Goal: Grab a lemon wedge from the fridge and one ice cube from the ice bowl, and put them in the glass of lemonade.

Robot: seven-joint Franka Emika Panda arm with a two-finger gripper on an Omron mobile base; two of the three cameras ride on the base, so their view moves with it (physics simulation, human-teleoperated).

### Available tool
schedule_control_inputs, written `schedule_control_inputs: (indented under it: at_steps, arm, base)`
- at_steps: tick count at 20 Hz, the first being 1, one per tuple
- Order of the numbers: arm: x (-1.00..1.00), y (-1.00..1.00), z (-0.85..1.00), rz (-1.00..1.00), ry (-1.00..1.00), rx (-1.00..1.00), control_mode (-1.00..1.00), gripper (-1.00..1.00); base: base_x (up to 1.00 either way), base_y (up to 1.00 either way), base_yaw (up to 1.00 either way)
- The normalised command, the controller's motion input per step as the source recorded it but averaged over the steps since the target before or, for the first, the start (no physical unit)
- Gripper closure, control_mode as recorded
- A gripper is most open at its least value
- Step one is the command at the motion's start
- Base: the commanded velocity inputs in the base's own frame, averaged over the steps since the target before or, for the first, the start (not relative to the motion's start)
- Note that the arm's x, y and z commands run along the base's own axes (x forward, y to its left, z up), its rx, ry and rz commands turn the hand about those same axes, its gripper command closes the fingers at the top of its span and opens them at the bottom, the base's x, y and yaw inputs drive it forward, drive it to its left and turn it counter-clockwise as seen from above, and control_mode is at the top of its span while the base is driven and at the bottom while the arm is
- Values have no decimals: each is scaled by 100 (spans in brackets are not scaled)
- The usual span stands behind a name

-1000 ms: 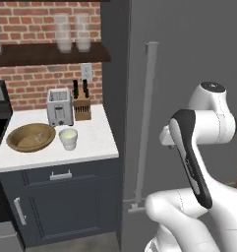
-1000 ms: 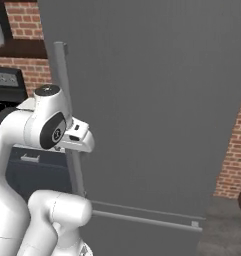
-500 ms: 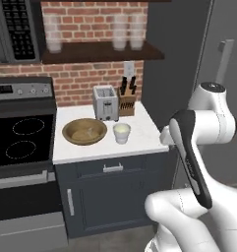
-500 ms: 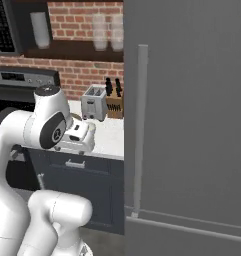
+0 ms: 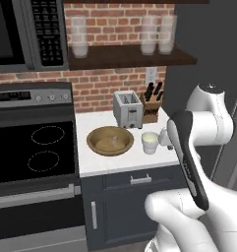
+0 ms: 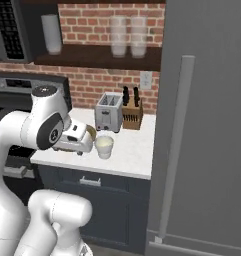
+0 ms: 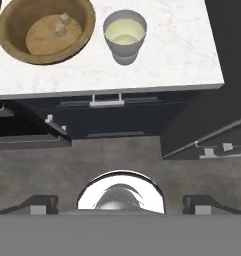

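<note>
The ice bowl is a wide brown wooden bowl on the white counter, and small ice cubes lie in it. Just right of it stands the glass of lemonade, a short whitish cup with pale yellow liquid. The fridge fills the right side, shut, with its long grey handle. The lemon wedge is out of view. My gripper is open with nothing between its fingertips. It hangs above the floor in front of the counter, and the hand covers part of the bowl in the right base view.
A toaster and a knife block stand at the back of the counter. A black stove lies to the left under a microwave. Tall clear glasses stand on the shelf. Dark blue cabinet drawers sit below the counter.
The whole picture has shifted: the base has moved left, away from the fridge front and toward the counter and stove. The arm keeps its pose and the gripper stays open.
</note>
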Motion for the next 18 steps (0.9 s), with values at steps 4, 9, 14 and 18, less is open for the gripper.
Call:
schedule_control_inputs:
  at_steps: [4,9,14,18]
  arm:
    - [0,0,0,0,0,0,100,-100]
    - [0,0,0,0,0,0,100,-100]
    - [0,0,0,0,0,0,100,-100]
    - [0,0,0,0,0,0,100,-100]
  base:
    - [70,4,-16]
    - [66,26,-17]
    - [19,46,-13]
    - [0,56,-8]
